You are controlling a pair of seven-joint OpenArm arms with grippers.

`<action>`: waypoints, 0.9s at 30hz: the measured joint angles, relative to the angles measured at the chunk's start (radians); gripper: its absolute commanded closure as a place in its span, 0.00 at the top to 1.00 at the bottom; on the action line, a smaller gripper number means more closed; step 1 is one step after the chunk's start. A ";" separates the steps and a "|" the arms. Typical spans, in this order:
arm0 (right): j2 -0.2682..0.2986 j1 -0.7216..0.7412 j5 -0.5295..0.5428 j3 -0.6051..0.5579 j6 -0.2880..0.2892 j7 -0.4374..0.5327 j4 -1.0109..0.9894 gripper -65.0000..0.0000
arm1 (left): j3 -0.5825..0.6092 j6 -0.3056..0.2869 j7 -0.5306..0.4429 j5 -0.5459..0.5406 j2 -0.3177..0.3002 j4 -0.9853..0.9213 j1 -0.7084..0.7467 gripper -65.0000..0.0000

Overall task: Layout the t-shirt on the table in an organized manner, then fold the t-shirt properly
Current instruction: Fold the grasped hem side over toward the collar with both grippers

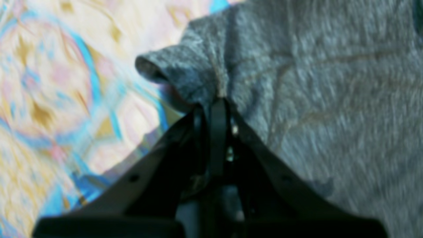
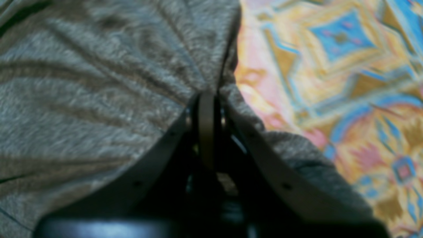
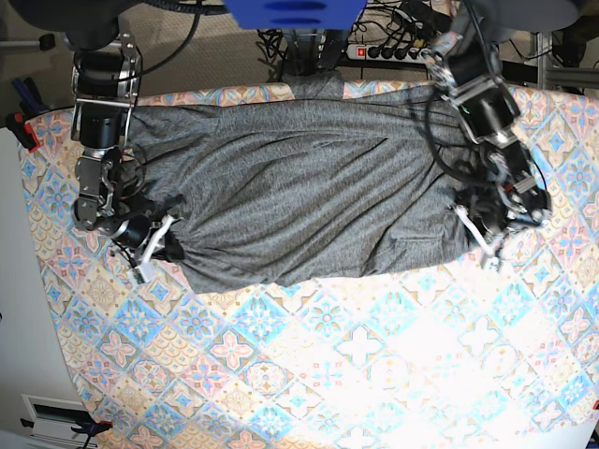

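Now the t-shirt (image 3: 299, 187) is lying spread across the far half of the patterned surface (image 3: 374, 374), wrinkled. Both hands are pinching its edges, jaws closed on fabric: the left hand (image 3: 477, 229) is gripping one end, the right hand (image 3: 159, 243) the opposite end.

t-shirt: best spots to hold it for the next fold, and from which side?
The two near corners of the t-shirt, coming in from the outer sides. It lies spread wide across the table, and the left tool and right tool are already shut on cloth there, one per end.
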 measured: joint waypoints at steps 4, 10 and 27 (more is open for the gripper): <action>-0.003 -0.008 -0.032 0.038 -0.006 -0.038 0.049 0.00 | 0.010 -0.011 0.011 -0.068 0.027 0.146 0.049 0.00; 0.005 -0.032 -0.079 0.113 -0.030 -0.122 0.273 0.00 | 0.000 0.000 0.019 -0.120 -0.002 0.243 0.106 0.00; 0.000 -0.191 -0.072 0.253 -0.016 -0.227 0.555 0.00 | -0.117 -0.008 0.019 -0.140 0.009 0.430 0.233 0.00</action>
